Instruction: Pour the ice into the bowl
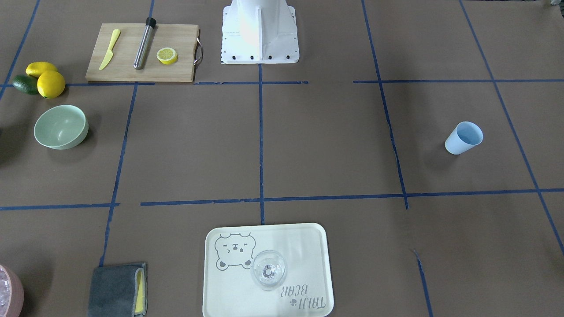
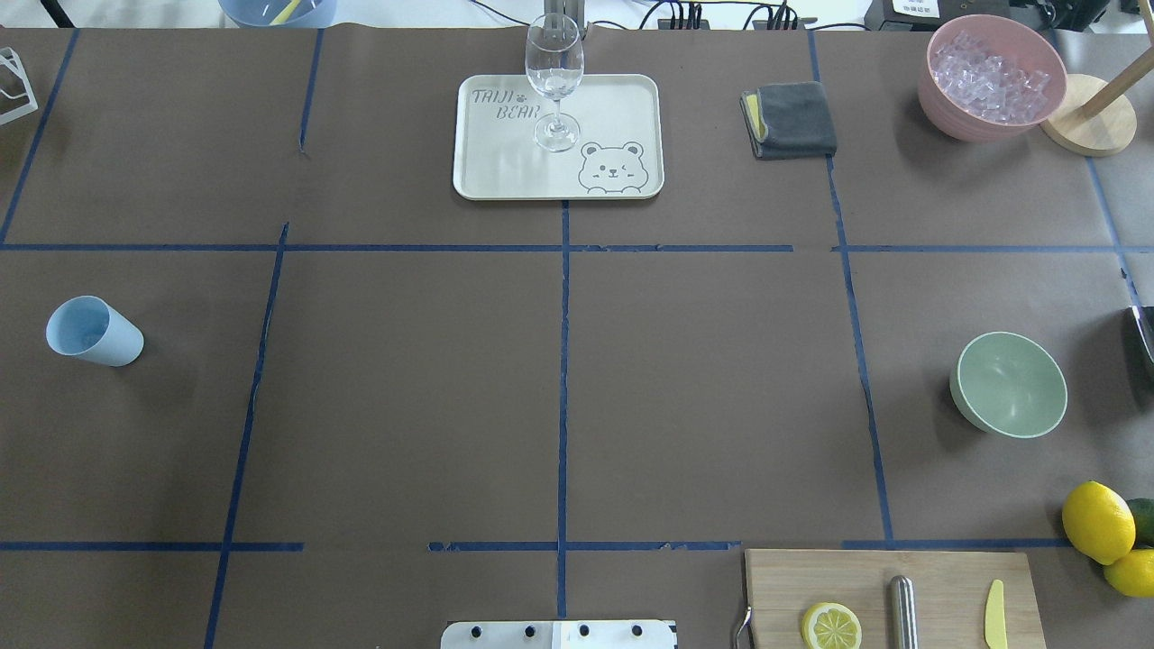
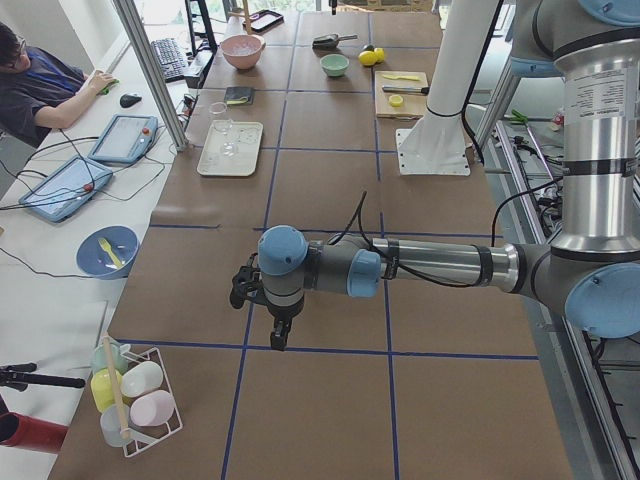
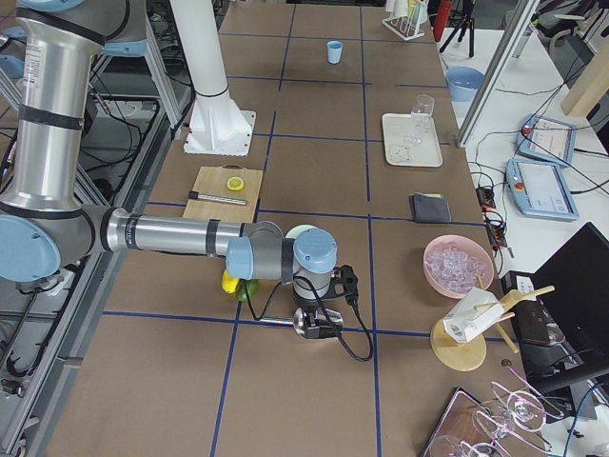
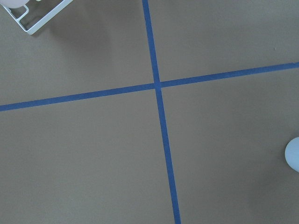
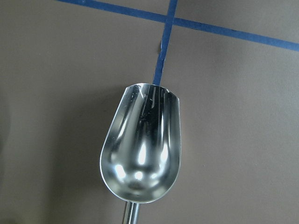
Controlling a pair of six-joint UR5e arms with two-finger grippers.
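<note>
we're seeing bowl (image 2: 1010, 383) sitting empty, ice (image 2: 992, 72) lying in pink bowl (image 2: 942, 104) well apart from it, scoop (image 6: 142, 154) empty, left gripper (image 3: 278, 340) holding nothing, can't tell its opening, or right gripper (image 4: 314, 319) opening or hold

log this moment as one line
step: pour not started | ice: in pink bowl | green bowl: empty | scoop: empty
</note>
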